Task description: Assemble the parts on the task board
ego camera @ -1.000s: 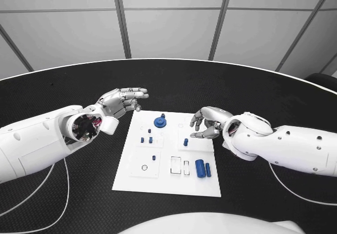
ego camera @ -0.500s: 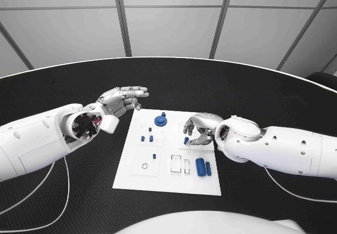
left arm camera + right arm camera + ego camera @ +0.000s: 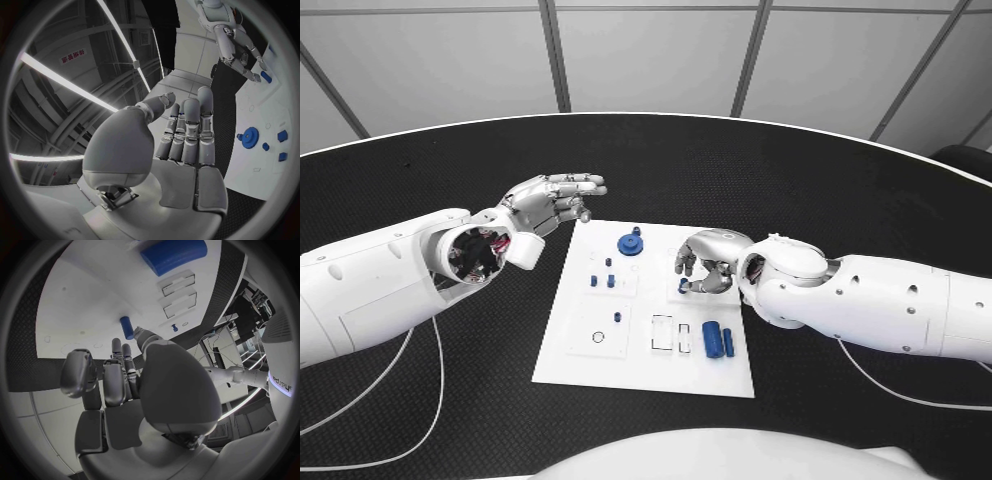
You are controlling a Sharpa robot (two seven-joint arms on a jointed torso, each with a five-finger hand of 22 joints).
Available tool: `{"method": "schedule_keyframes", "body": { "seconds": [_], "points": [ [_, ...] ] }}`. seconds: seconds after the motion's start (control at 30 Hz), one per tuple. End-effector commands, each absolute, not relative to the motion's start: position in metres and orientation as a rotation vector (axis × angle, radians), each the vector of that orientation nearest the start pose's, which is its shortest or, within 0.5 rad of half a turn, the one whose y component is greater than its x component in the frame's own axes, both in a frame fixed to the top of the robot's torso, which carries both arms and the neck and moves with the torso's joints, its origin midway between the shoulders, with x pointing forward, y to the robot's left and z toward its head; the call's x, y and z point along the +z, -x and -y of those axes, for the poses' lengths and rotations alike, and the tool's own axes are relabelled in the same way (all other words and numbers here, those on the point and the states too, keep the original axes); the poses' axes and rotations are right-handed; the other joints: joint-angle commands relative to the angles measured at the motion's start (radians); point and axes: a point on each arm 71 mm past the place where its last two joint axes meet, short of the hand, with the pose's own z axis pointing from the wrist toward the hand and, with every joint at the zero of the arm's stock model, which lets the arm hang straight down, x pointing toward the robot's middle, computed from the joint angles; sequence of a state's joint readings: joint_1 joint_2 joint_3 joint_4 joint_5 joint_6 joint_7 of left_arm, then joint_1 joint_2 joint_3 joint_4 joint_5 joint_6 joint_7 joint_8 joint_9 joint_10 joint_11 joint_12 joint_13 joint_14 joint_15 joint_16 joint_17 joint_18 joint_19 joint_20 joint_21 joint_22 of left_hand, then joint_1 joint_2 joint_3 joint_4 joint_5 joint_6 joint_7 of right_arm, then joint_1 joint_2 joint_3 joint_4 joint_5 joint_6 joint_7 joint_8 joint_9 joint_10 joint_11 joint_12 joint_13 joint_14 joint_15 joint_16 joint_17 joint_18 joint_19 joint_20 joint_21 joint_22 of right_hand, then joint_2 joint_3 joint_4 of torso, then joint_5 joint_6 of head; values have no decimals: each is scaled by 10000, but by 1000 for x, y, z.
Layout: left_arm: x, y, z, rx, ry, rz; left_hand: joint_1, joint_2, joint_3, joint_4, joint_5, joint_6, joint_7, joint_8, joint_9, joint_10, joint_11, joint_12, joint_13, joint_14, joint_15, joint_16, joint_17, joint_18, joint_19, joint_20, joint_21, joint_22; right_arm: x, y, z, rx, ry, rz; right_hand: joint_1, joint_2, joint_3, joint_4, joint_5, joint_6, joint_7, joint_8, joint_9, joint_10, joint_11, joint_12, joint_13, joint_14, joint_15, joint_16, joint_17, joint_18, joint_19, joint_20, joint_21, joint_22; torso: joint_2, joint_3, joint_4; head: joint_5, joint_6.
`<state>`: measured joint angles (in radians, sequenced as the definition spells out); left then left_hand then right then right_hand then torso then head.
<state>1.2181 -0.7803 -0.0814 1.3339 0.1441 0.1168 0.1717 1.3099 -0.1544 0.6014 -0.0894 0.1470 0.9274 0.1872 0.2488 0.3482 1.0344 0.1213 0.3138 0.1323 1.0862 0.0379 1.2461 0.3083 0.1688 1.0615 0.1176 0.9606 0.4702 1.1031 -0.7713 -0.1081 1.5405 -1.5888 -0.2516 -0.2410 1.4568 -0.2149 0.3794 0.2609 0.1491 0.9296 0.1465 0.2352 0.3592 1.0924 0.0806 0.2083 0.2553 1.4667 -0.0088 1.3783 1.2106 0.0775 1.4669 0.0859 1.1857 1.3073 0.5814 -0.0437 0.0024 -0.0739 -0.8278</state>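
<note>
Board (image 3: pixel 635 360): smooth matt white, plastic-looking. Parts: blue plastic, slight sheen, e.g. gear (image 3: pixel 630 245) and cylinders (image 3: pixel 717 340). Worktop (image 3: pixel 473 400): black, matt, finely textured, with a smooth white rim. Left hand (image 3: pixel 553 203) and right hand (image 3: pixel 704 262): brushed silver metal look, satin. Arm shells (image 3: pixel 877 300): glossy white plastic. Cable (image 3: pixel 423 420): smooth white.

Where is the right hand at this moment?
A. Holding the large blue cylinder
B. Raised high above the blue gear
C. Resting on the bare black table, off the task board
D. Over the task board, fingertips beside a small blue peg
D. The right hand is down over the task board, and in the right wrist view its fingertips sit next to a small blue peg; contact cannot be told.
</note>
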Motion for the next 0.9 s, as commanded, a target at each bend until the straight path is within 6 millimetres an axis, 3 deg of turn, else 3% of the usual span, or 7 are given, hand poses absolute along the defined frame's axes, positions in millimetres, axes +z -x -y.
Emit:
{"method": "schedule_keyframes", "body": {
  "seconds": [0.03, 0.27, 0.9],
  "points": [
    [-207, -509, -213, -17410, 12788, -17471, 64, 37, -38, 10, 55, -79, 18, -40, -14, -71, -18, 66, -10, -93, -8, -39, -10, 166, -56, 32, -63, -10, -256, -450, 162, 5536, 2768, -18537, 130, 9, 282, -56, -77, 159, -32, -19, -24, 184, -30, -78, -118, 350, 16, -52, -12, -17, 118, 40, 97, 649, -8, 5, -3, 20, -21],
    [-207, -508, -213, -17409, 12789, -17473, 64, 37, -38, 10, 55, -79, 18, -40, -14, -71, -18, 66, -10, -93, -8, -39, -10, 166, -56, 32, -63, -10, -259, -451, 161, 5467, 2885, -18722, 88, -87, 774, -244, -98, 440, -113, 16, -26, 598, -125, -76, -296, 368, -59, -11, 31, -38, 160, -25, 202, 719, -11, 16, -9, 57, -49],
    [-207, -508, -212, -17385, 12808, -17557, 39, 22, -75, 45, 54, -129, 47, -62, -32, -122, 4, 63, -22, -109, 6, -42, -14, 165, -63, 44, -86, -26, -264, -450, 157, 5503, 3059, -18952, -18, -94, 1085, -418, -118, 693, -166, 85, 6, 826, -179, -123, -416, 382, -106, 18, 55, -59, 198, -74, 307, 788, -18, 18, 0, 103, -64]
  ]
}}
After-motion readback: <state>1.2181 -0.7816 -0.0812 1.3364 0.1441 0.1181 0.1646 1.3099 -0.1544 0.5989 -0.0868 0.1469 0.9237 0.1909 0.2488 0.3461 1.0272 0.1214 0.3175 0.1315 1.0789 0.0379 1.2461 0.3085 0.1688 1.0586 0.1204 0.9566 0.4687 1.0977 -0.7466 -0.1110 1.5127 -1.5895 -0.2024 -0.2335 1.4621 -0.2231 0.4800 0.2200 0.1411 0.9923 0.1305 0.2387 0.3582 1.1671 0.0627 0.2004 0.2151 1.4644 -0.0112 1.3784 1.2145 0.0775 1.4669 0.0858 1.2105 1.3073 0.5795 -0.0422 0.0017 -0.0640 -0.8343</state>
